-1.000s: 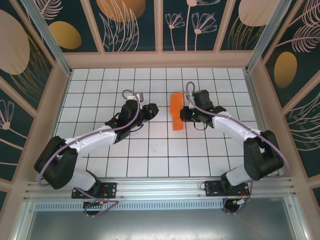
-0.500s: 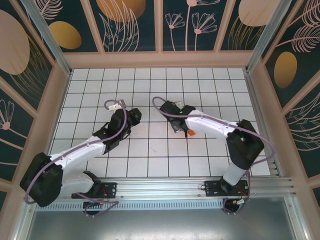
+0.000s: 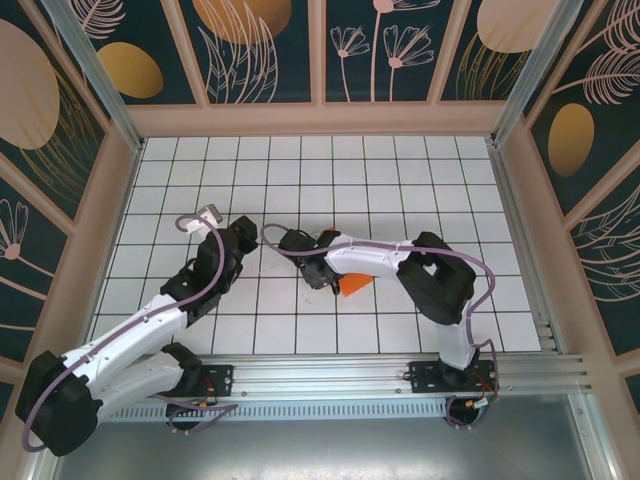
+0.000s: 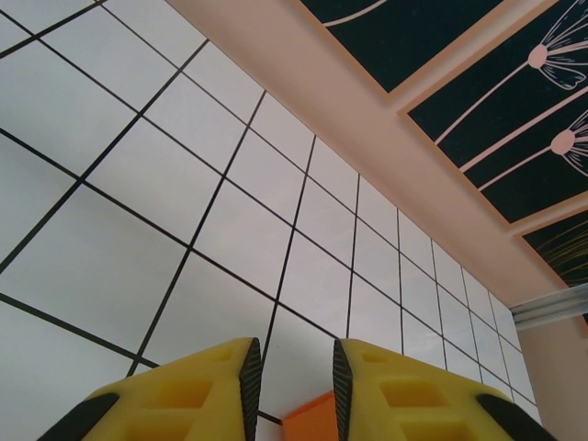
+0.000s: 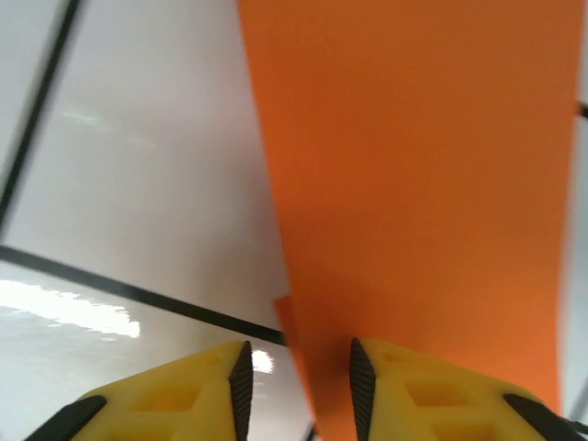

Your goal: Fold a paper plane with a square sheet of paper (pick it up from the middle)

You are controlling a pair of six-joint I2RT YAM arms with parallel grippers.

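Left tool [image 3: 248, 240] sits over the white grid table [image 3: 400, 170], left of centre. Its yellow fingers [image 4: 184, 400] stand a narrow gap apart, nothing clamped. A corner of the orange paper [image 4: 310, 424] shows low in that gap; cannot tell whether it touches.

Right tool [image 3: 318, 276] is near table centre, its arm folded back across. Its fingers [image 5: 165, 395] are also narrowly parted and grip nothing.

The orange paper [image 3: 352, 286] lies on the table just right of this tool, partly under the forearm. In the right wrist view its edge [image 5: 276, 257] runs down into the finger gap
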